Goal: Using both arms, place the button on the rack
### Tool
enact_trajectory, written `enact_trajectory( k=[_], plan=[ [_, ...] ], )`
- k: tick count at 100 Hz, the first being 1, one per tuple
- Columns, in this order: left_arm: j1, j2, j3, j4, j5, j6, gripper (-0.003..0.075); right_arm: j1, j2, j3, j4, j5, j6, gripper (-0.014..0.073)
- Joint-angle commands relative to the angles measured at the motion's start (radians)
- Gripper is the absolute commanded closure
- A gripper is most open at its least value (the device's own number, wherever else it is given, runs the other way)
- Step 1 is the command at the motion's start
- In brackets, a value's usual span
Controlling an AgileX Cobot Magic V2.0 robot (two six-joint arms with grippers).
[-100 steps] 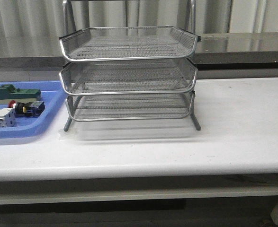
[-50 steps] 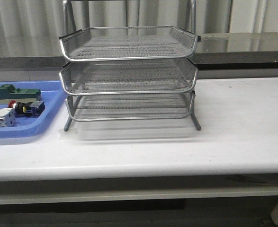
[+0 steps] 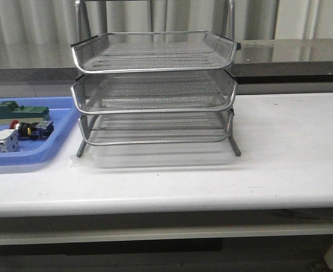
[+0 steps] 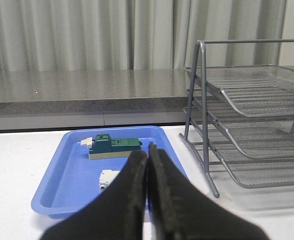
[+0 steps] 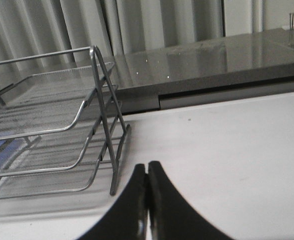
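The button [image 3: 32, 130], red-headed with a black body and a blue-and-yellow rear, lies in the blue tray [image 3: 61, 141] at the table's left in the front view. The three-tier silver wire rack [image 3: 154, 90] stands mid-table with nothing on its tiers. Neither arm shows in the front view. My left gripper [image 4: 148, 152] is shut and holds nothing; it hangs near the tray [image 4: 61, 182] and its fingers hide the button in the left wrist view. My right gripper [image 5: 147, 168] is shut and holds nothing, over bare table beside the rack's leg [image 5: 117, 162].
In the tray also lie a green block [image 3: 17, 110] and a white boxy device [image 3: 0, 141]. A grey counter [image 3: 291, 54] runs behind the table. White table surface [image 3: 291, 141] stretches right of the rack.
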Motion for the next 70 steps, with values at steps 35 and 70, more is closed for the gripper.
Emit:
enact_trajectory(
  k=[35, 70],
  plan=[
    [-0.001, -0.035, 0.046, -0.001, -0.076, -0.009, 0.0716, -0.004, 0.427, -0.41, 0.01, 0.375, -0.007, 0.066],
    [-0.001, -0.035, 0.046, -0.001, -0.076, -0.009, 0.0716, -0.004, 0.657, -0.479, 0.062, 0.4, -0.007, 0.066]
  ],
)
